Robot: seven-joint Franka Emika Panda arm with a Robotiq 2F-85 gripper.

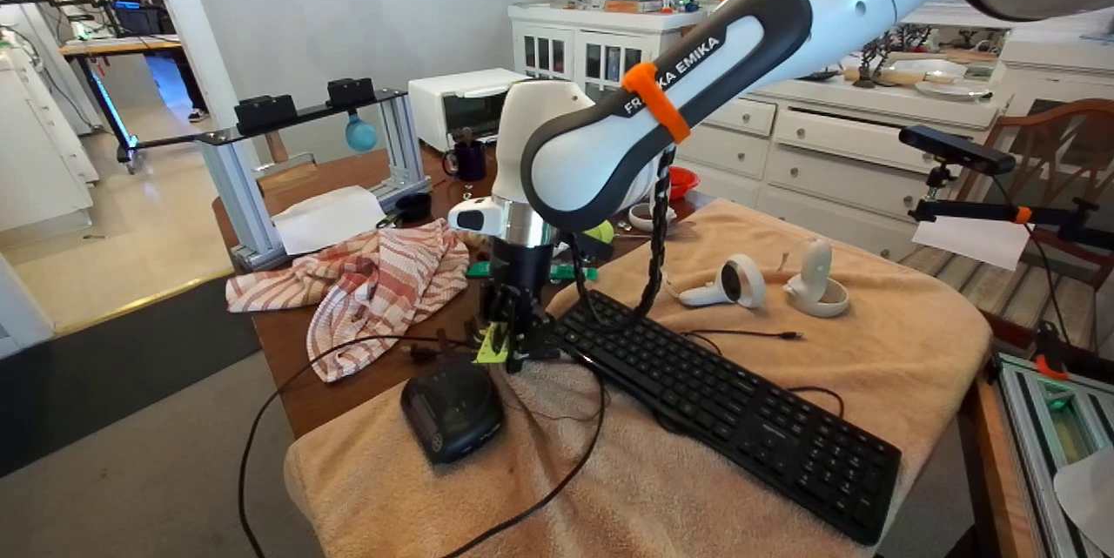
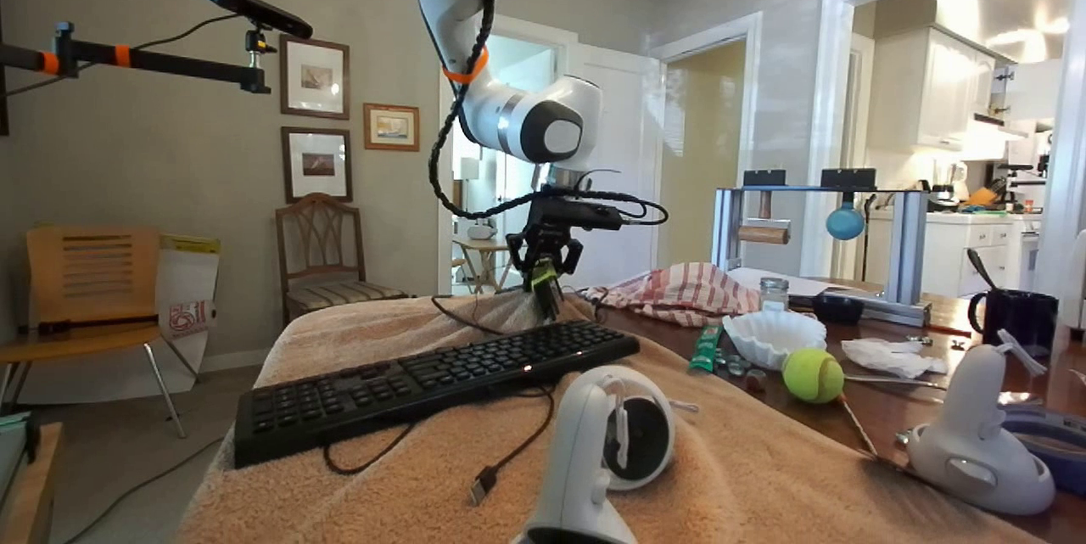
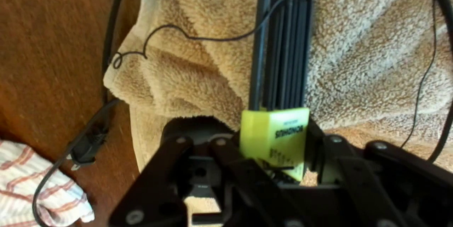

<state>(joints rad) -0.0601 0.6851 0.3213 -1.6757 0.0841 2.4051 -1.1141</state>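
In the wrist view, the hand (image 3: 274, 149) is clamped round the yellow holder (image 3: 272, 131) of a hex key set, a finger at each side. Dark keys (image 3: 273, 60) sit in the holder and run past the top border, so their far ends are cut off; a thin wire (image 3: 219, 39) crosses them. Beneath is the towel (image 3: 354, 60), its left edge giving way to bare wood of the tabletop (image 3: 53, 60), where a plug (image 3: 88, 149) lies near a striped cloth (image 3: 60, 202). A thick cable (image 3: 112, 25) runs close to that edge.

In an exterior view, the hand hangs low, just beside a black device (image 1: 452, 419) and the end of the keyboard (image 1: 731, 401); its fingers hide much of the holder. The keyboard's other end comes close to the tabletop's rim, and white controllers (image 1: 740, 284) lie on the towel beyond the keyboard.

In an exterior view, the holder shows tilted at the fingertips, beyond the keyboard; I cannot tell whether the keys touch the towel. On the wood, a black mug (image 2: 1018, 323) has a utensil handle (image 2: 982, 270) sticking out of its mouth. A white fluted dish (image 2: 776, 340) stands behind a tennis ball (image 2: 813, 378), its inside hard to make out, as is that of the low black bowl (image 2: 836, 308). At the bottom border a controller is cut off.
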